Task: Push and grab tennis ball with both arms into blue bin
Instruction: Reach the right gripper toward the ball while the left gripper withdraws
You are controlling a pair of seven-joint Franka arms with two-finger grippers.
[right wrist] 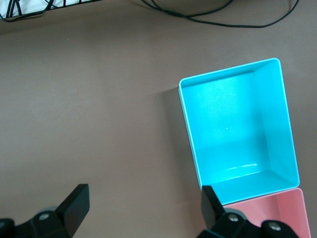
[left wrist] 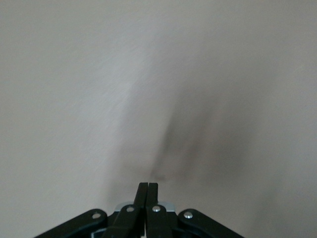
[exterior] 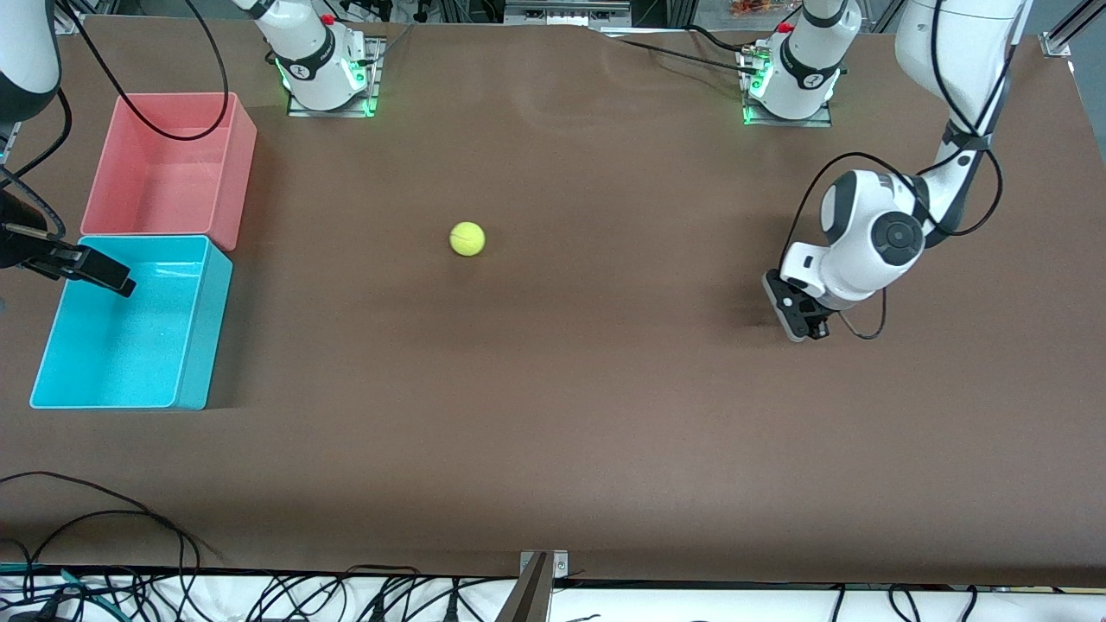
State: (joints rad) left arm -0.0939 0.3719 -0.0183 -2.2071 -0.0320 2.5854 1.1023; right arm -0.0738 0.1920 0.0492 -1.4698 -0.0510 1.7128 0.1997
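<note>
Midtable, tennis ball [exterior: 467, 239] amid bare table [exterior: 553, 415].

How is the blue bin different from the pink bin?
The blue bin is cyan; the pink bin is salmon pink. The blue bin lies nearer to the front camera, the pink bin nearer to the robots' bases. Both are rectangular, empty, similar in size, and side by side at the right arm's end of the table.

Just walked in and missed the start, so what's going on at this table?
Nothing is being held. The tennis ball sits alone mid-table. The left claw, shut, is low over the table toward the left arm's end. The right claw, open, hangs well above the rim of the empty blue bin, with the pink bin beside it.
</note>
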